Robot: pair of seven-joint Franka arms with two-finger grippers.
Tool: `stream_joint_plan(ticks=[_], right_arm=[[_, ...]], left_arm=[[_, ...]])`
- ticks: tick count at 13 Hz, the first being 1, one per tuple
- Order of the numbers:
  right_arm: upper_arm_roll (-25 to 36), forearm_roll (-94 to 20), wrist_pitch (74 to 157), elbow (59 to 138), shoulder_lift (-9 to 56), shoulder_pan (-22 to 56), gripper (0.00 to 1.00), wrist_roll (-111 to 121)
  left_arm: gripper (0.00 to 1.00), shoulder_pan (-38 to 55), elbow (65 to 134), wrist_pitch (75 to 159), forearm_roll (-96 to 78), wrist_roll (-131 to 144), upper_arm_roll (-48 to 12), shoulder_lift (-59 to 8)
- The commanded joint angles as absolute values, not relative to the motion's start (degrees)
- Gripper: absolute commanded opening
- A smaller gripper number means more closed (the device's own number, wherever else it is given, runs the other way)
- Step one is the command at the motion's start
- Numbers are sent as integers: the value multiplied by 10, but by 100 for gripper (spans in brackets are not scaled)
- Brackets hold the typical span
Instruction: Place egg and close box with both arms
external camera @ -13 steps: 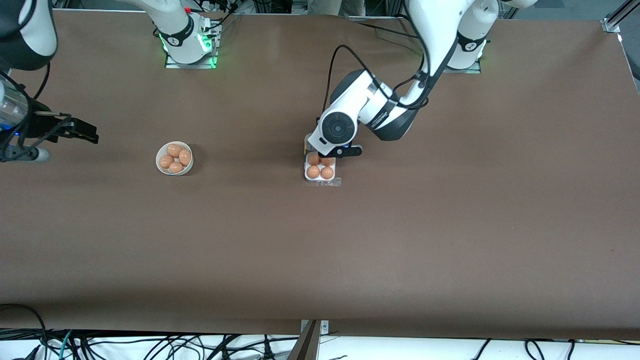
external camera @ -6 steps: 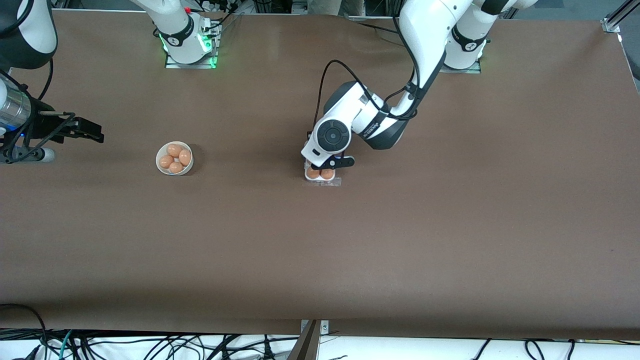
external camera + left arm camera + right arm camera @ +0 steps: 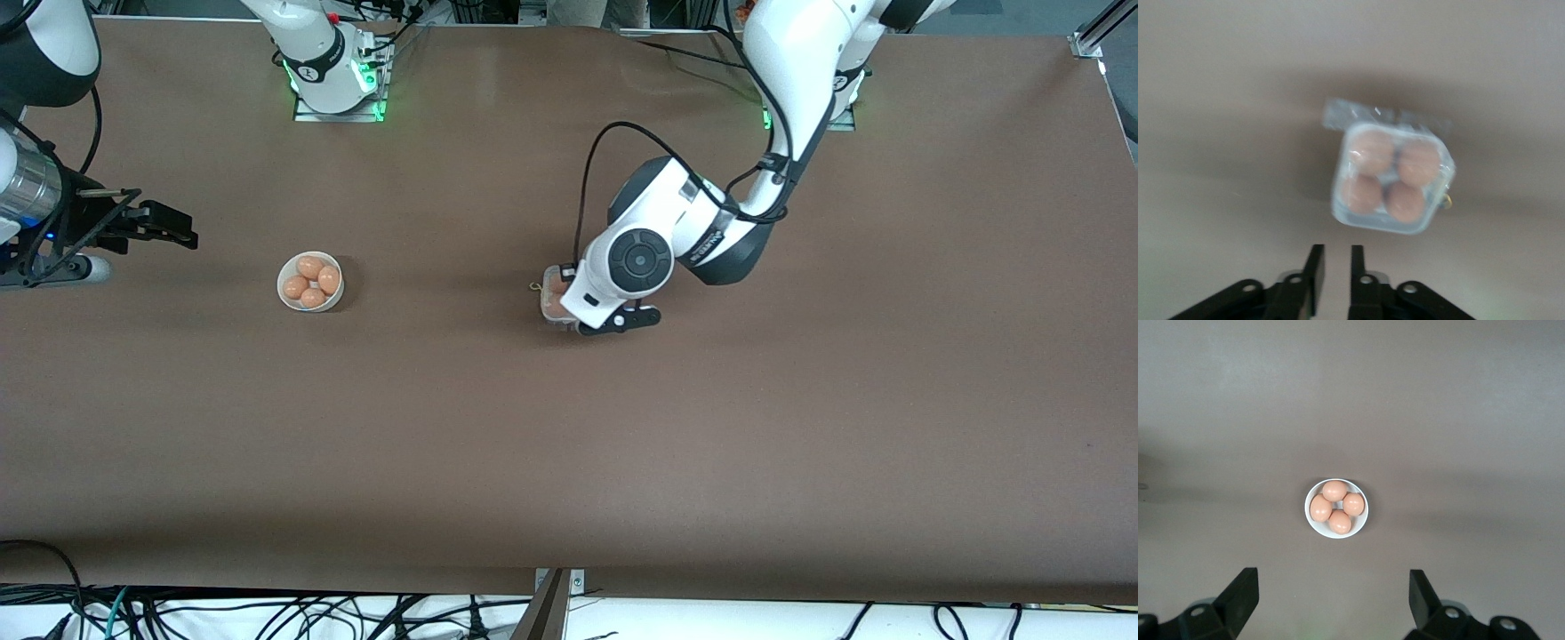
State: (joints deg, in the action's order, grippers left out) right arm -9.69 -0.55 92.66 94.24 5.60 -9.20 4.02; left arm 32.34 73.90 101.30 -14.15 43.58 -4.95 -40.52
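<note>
The box [image 3: 1345,210] is a white four-cell tray with its clear lid lying over several orange-brown eggs [image 3: 1371,152]. In the front view only its edge [image 3: 551,300] toward the right arm's end shows from under the left wrist. My left gripper [image 3: 1335,250] is well above the table by the box, on the side farther from the front camera [image 3: 618,322]. Its fingers [image 3: 1315,273] stand nearly together with a narrow gap and hold nothing. My right gripper [image 3: 169,233] waits wide open and empty over the right arm's end of the table [image 3: 1333,580].
A round white bowl [image 3: 283,286] with several eggs stands between the right gripper and the box; it also shows in the right wrist view [image 3: 1309,520]. A small yellowish clasp [image 3: 1447,200] hangs at the box's side. Cables run along the table's front edge.
The left hand moved over the box toward the front camera. The clear lid, which lay flat on the table, is now over the eggs. The right gripper drifted slightly toward the bowl.
</note>
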Motion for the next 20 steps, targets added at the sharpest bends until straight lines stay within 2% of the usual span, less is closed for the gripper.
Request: stream_joint_plan(ticks=[1,5,7,9,14,15,20], right_arm=[[-78,-12,911,931,62,-71,100,28],[-19,-12,911,931,62,-17,100,27],[-17,-13,911,931,61,-17,100,31],[-15,-12,911,931,60,-18,100,31],[-15,-10,898,924,62,-19,100,37],[-15,-11,885,919,62,-19,100,36],[-7,-10,883,896,62,-19,100,39]], left_arm=[[66,260,709,962,-103,401,-47,-353],[75,173,677,948,-42,339,-47,-325],[80,132,664,947,-19,289,-48,-320],[98,99,656,947,-6,235,-47,-316],[100,40,656,913,31,68,-37,-286],[100,40,667,913,31,41,-13,-268],[100,39,839,925,30,-4,24,-121]])
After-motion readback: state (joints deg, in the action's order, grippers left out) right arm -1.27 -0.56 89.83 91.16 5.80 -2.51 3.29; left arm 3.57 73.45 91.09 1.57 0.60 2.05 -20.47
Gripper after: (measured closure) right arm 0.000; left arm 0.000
